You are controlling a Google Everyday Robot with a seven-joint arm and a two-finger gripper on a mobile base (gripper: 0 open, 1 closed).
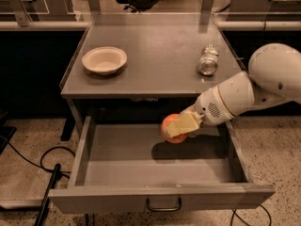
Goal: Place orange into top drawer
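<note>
The top drawer (160, 197) is pulled fully open, its grey floor bare, with a small dark handle at the front centre. My gripper (178, 127) reaches in from the right and is shut on the orange (172, 128). The pale fingers (182, 123) cover its upper right side. The orange hangs above the drawer's floor, toward the back and a little right of centre, casting a shadow below it.
A white bowl (104, 60) sits on the left of the table top (155, 46). A crushed silver can (207, 62) lies on its right side. My white arm (254, 91) spans the drawer's right wall. Black cables (44, 173) lie on the floor at left.
</note>
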